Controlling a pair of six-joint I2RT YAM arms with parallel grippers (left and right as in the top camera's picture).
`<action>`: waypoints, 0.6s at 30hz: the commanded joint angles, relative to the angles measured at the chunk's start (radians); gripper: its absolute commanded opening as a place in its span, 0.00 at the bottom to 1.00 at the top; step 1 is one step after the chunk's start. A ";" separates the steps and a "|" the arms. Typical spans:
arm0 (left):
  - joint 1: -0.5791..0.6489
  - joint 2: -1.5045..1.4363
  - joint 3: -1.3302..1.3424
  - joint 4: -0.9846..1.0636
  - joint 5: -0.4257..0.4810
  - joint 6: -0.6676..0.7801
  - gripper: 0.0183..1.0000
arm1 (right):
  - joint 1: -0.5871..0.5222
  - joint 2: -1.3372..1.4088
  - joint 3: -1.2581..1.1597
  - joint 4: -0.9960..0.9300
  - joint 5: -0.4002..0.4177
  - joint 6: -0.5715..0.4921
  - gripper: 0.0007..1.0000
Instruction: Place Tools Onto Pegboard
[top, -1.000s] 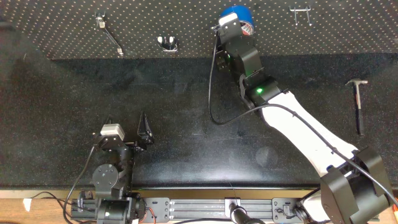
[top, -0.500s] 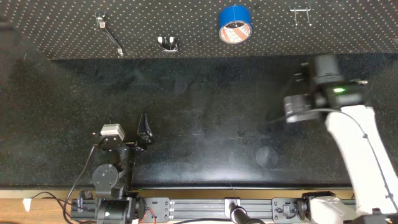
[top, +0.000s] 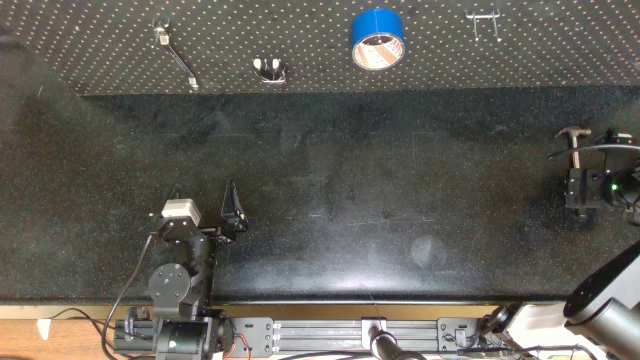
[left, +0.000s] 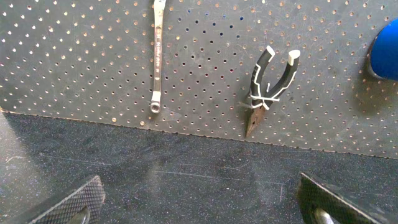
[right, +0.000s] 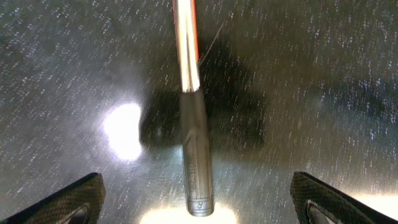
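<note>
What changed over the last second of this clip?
The right gripper left the blue tape roll hanging on the pegboard and swung to the right; it is now open above the hammer handle. The left gripper, wrench, pliers and hammer stayed put.

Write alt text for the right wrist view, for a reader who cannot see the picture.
A hammer lies on the dark speckled work surface, its metal shaft running into a black grip. The right gripper is over the end of the grip, open, with one textured finger on each side and clear of it.
</note>
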 joint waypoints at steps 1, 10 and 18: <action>-0.004 -0.006 -0.002 -0.008 0.003 0.013 1.00 | -0.001 0.061 -0.007 0.034 -0.024 -0.064 0.98; -0.004 -0.005 -0.002 -0.008 0.003 0.013 1.00 | 0.050 0.137 -0.007 0.056 -0.013 -0.089 0.98; -0.004 -0.006 -0.002 -0.008 0.003 0.013 1.00 | 0.051 -0.058 -0.007 0.066 -0.151 -0.014 0.07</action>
